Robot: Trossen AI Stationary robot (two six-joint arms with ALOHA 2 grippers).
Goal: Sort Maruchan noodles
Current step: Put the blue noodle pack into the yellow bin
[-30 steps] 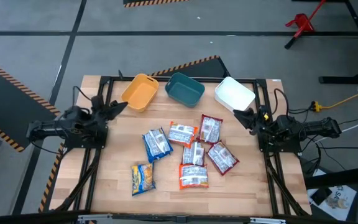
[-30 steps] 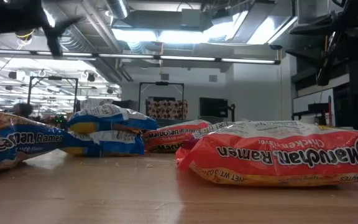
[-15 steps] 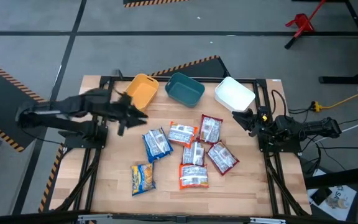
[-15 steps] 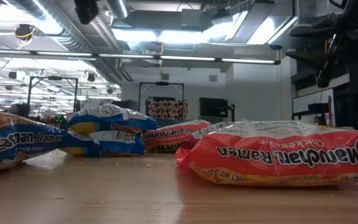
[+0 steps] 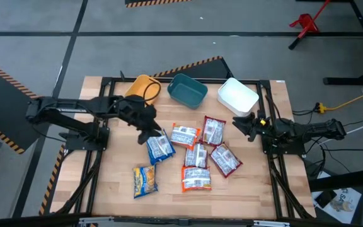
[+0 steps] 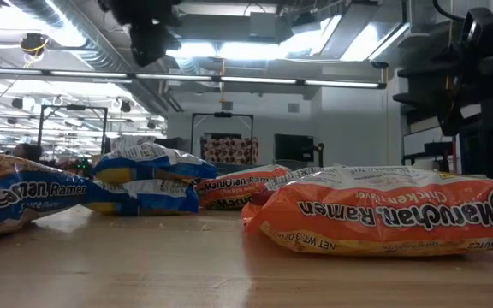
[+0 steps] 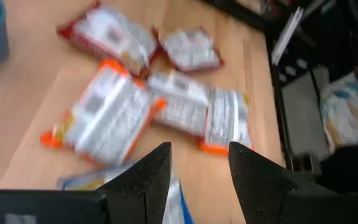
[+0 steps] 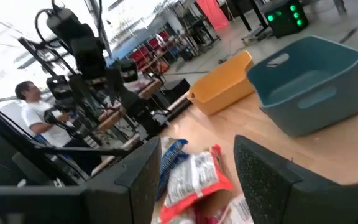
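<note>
Your left gripper [image 5: 149, 130], fingers partly open, hangs well above a blue-and-yellow packet [image 5: 159, 146] ready to grab it, while your right gripper [image 5: 240, 123] waits open near the white bin [image 5: 237, 96].

High view: looks straight down from above, far enough to take in the whole table [image 5: 118, 189] and both arms.
Low view: sits at table-top height, very near an orange packet [image 6: 383, 210], facing level into the room.
Left wrist view: looks down, close over the packets.
Right wrist view: faces across the table toward the teal bin [image 8: 309, 84] and yellow bin [image 8: 222, 90].
Shared: all four show the packets.
</note>
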